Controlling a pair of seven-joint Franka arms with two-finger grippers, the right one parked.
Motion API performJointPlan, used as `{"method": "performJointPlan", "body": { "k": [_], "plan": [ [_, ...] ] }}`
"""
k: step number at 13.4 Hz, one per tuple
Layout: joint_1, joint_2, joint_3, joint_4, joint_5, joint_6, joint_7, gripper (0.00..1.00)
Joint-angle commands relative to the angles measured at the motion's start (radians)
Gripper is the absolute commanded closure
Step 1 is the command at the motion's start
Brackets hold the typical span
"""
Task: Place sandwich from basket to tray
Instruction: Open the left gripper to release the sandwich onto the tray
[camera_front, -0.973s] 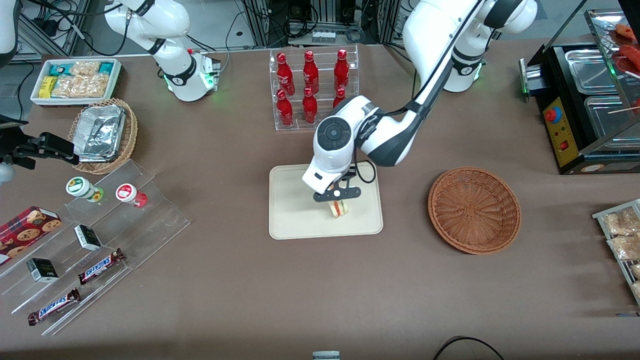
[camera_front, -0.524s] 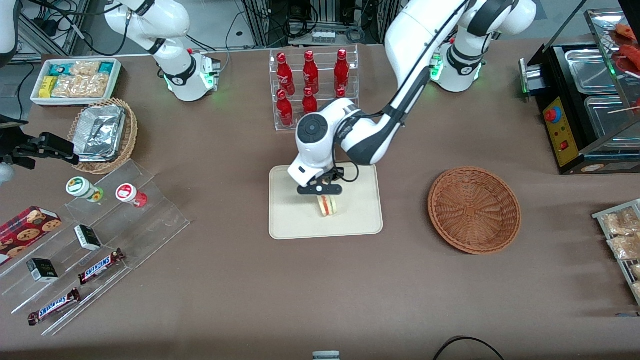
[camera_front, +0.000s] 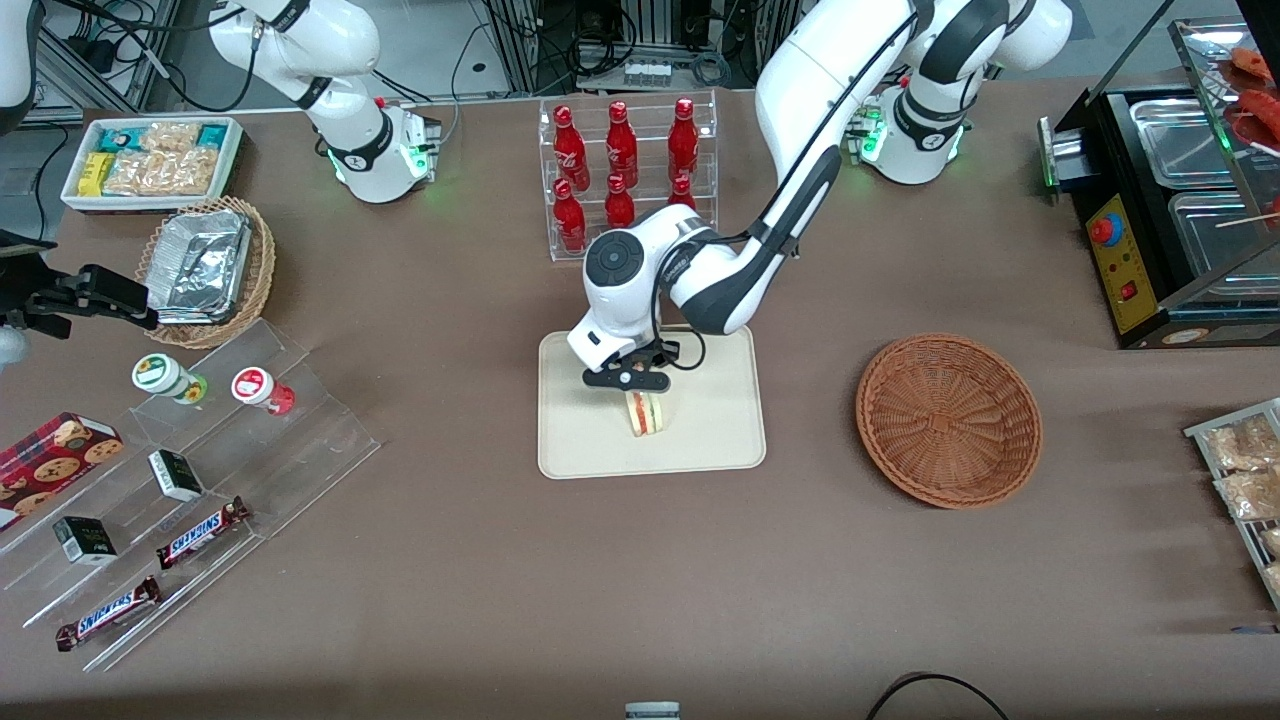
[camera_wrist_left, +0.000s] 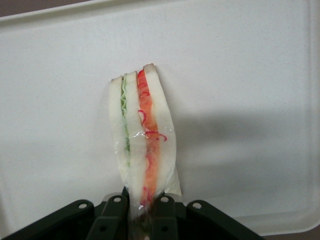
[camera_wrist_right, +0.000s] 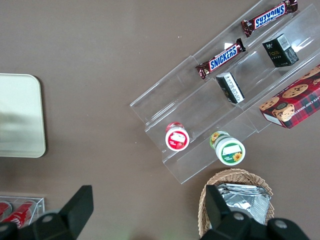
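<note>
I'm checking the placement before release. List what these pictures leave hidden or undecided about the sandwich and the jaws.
- Front view: the gripper sits above the cream rectangular tray; its black body covers the top of the triangular white-bread sandwich.
- Left wrist view: the sandwich's gripped end disappears between the shut jaws at the picture's edge.
- No view shows whether the sandwich touches the tray.

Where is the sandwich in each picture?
Front view: the sandwich is over the tray, pinched in the tool.
Left wrist view: the sandwich sticks out from the shut tool, above the tray.
Right wrist view: no sandwich.
Shared landmark: the tray, whose corner shows in the right wrist view too.
</note>
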Motion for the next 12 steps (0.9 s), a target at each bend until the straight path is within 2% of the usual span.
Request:
{"method": "performJointPlan", "body": {
  "k": [1,2,6,10,12],
  "plan": [
    [-0.003,0.005,0.005,0.025,0.009,0.001,0.010,0.12],
    [-0.002,0.002,0.007,0.025,0.009,0.000,0.006,0.00],
    [0.006,-0.073,0.013,0.028,-0.008,-0.025,-0.008,0.00],
    [0.006,-0.133,0.014,0.036,-0.006,-0.134,-0.074,0.00],
    [0.043,-0.181,0.013,0.033,-0.009,-0.204,-0.097,0.00]
  ]
}}
